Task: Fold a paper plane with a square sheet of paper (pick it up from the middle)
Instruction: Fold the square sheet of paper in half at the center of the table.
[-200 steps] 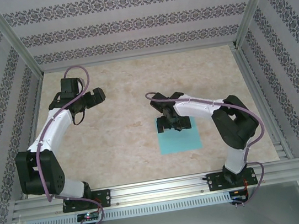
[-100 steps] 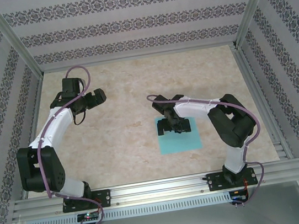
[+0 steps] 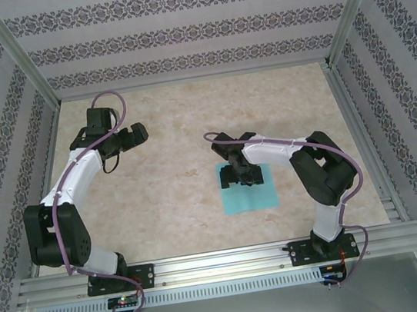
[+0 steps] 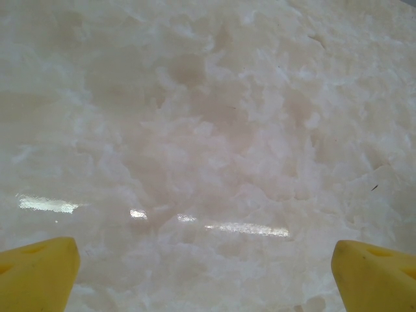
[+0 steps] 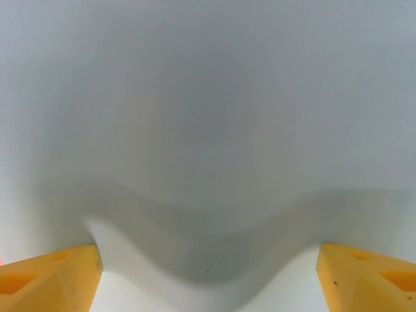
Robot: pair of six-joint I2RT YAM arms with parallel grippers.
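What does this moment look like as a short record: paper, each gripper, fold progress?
paper: square sheet of paper lying on the table, in front of the right arm
right: right gripper down on the sheet's far part, jaws apart, fingers pressing the paper, which humps up between them
left: left gripper open over bare table, away from the sheet
progress: no crease visible

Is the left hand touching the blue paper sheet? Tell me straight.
No, the left hand is over bare table, well apart from the square sheet of paper, which lies under the right hand.
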